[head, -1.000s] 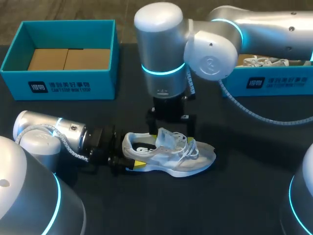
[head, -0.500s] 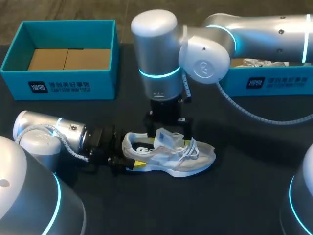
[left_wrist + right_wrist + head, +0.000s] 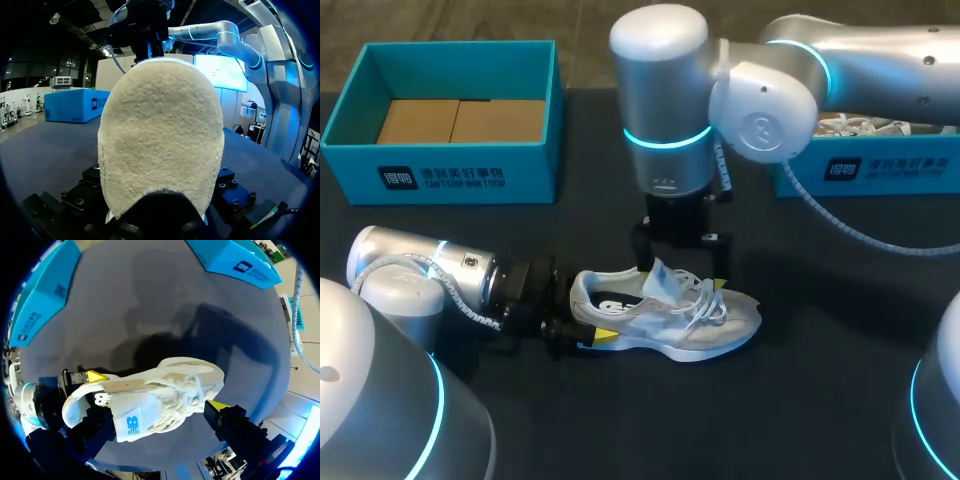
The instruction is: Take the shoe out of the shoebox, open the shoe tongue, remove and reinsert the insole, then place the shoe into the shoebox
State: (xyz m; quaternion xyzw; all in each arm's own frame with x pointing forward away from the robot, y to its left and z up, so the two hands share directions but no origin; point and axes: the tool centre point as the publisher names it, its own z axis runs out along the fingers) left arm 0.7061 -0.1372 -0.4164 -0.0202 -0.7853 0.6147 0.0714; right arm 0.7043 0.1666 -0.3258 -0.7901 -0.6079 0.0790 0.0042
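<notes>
A white sneaker (image 3: 665, 315) stands upright on the dark table, toe to the right. My left gripper (image 3: 582, 322) comes in low from the left and is shut on its heel, one yellow tip on each side. The fuzzy heel (image 3: 160, 135) fills the left wrist view and hides the fingertips there. My right gripper (image 3: 682, 270) hangs open just above the laces and the raised tongue (image 3: 131, 425). In the right wrist view its fingers (image 3: 222, 412) straddle the shoe's (image 3: 150, 395) middle without touching it.
A teal shoebox (image 3: 450, 170) with cardboard inside stands at the back left. A second teal box (image 3: 880, 165) holding white laces stands at the back right, partly behind my right arm. Bare table lies in front of the shoe.
My right arm has shifted a little to the right over the shoe. The shoe and my left arm have stayed put.
</notes>
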